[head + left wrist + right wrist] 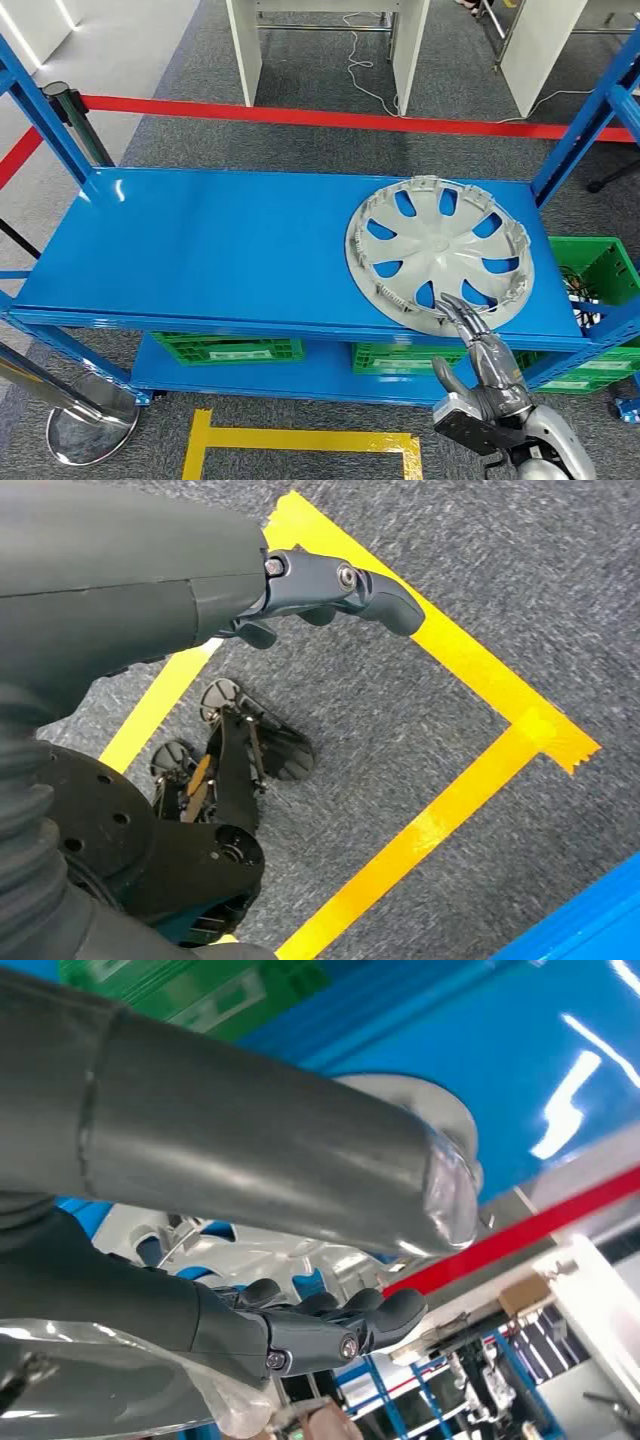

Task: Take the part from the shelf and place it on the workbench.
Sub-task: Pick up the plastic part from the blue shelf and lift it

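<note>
My right hand (483,375), lower right of frame, fingers together, fingertips (458,310) over the near rim of the round silver plastic wheel cover (439,250) lying on the blue metal shelf (211,250); nothing gripped.

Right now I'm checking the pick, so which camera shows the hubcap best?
The head view: the whole grey hubcap lies flat on the blue shelf, with the right hand at its near edge. The right wrist view shows a close part behind the fingers. The left wrist view looks at floor.
</note>
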You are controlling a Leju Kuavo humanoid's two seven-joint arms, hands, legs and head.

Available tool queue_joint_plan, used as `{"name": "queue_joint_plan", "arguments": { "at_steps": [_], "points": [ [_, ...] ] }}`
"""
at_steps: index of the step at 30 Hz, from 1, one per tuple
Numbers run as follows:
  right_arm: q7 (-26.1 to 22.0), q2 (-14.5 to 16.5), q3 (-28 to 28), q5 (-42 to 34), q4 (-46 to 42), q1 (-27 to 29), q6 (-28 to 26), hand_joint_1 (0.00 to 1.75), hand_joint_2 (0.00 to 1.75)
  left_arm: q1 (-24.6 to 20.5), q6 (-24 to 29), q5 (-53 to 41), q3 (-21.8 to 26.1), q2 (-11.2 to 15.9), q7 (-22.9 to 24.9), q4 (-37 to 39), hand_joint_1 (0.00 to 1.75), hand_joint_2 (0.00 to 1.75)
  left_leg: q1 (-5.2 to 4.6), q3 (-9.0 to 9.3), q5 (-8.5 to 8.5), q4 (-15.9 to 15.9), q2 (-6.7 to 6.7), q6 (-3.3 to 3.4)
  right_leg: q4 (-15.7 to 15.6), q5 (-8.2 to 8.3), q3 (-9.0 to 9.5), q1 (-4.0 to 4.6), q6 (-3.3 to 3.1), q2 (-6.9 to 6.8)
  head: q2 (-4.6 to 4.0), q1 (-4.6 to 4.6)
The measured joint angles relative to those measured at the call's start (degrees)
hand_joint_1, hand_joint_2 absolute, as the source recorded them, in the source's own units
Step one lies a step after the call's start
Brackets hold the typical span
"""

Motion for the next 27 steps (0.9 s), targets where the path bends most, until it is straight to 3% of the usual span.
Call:
{"name": "queue_joint_plan", "arguments": {
  "at_steps": [11,18,27],
  "points": [
    [6.27,-6.42,5.55,7.96,1.88,-2.28,0.36,0.0,0.0,-0.03,-0.45,-1.16,0.89,0.12,0.97,0.02,0.0,1.75,-0.04,0.01,0.0,0.01,0.0,0.01,0.0,0.02,0.01,-0.03,0.01,0.0,0.0,0.0],
    [12.79,-9.45,6.01,18.42,2.17,-4.07,-2.51,0.0,0.0,-0.01,-1.69,-2.91,1.86,0.17,2.8,0.02,0.0,1.75,-0.04,0.01,0.0,0.01,0.0,0.01,0.0,0.02,-0.02,-0.04,0.02,0.0,0.0,-0.02],
    [12.97,-13.48,3.07,20.03,2.6,-4.7,-2.54,0.0,0.0,0.02,-2.94,-3.43,2.8,0.36,2.93,0.02,0.0,1.75,-0.04,0.0,0.0,0.01,0.0,0.01,0.0,0.02,-0.01,-0.04,0.02,-0.01,0.0,-0.01]
  ]
}}
